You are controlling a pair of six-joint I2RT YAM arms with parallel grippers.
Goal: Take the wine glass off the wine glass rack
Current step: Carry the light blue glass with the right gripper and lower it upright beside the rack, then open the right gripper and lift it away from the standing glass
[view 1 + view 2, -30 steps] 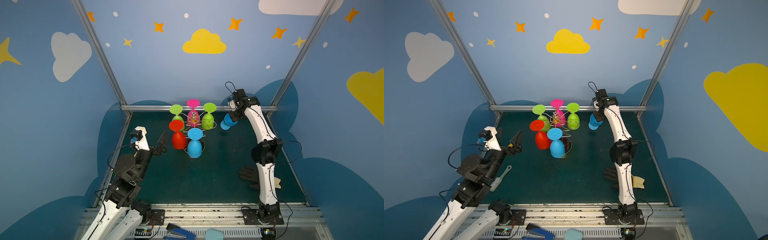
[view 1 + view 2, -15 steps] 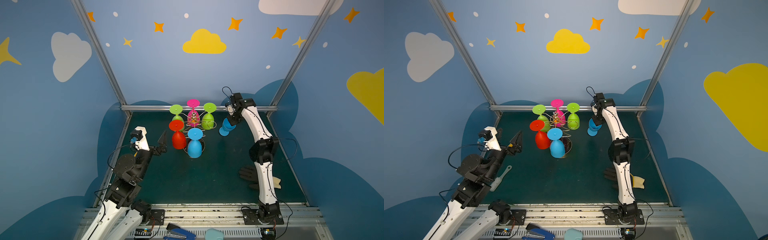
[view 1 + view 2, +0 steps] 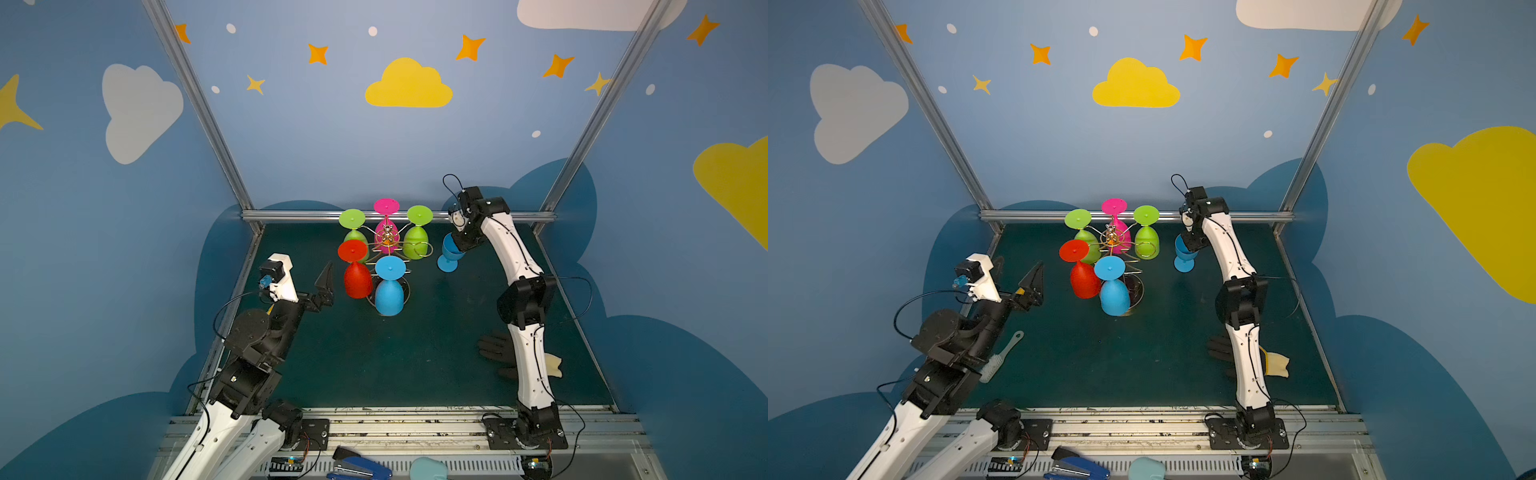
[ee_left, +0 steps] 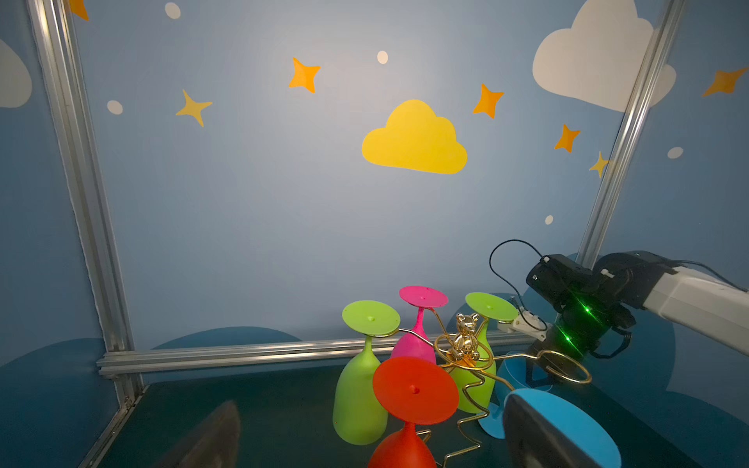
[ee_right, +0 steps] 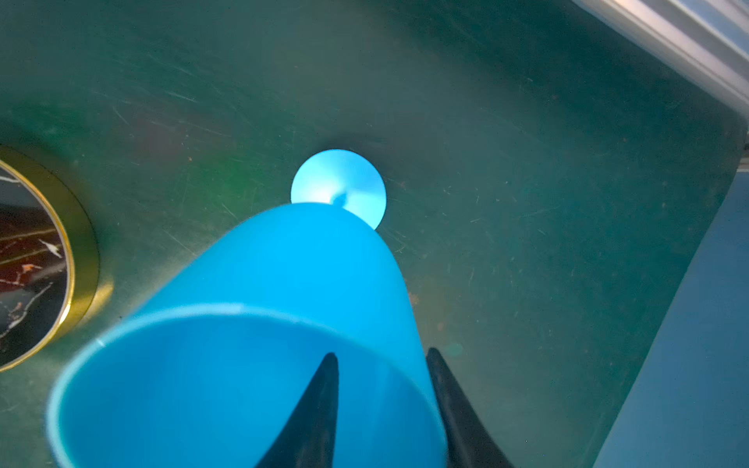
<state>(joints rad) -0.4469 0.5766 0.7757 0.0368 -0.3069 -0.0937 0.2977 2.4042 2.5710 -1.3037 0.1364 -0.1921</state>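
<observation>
Wine glass [image 3: 450, 254]: foot on desk [image 3: 415, 353], right of rack [image 3: 388, 240]; your right tool [image 5: 381, 352] straddles its rim, parted, unclamped.

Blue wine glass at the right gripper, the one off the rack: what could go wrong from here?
1. The freed blue wine glass looks upright in both top views, but the jaws look loose around its wall; it could tip over.
2. The right gripper straddles its rim, one finger inside the bowl; withdrawing sideways could drag it down.
3. It stands near the wine glass rack; a fall could knock the hanging glasses.
</observation>
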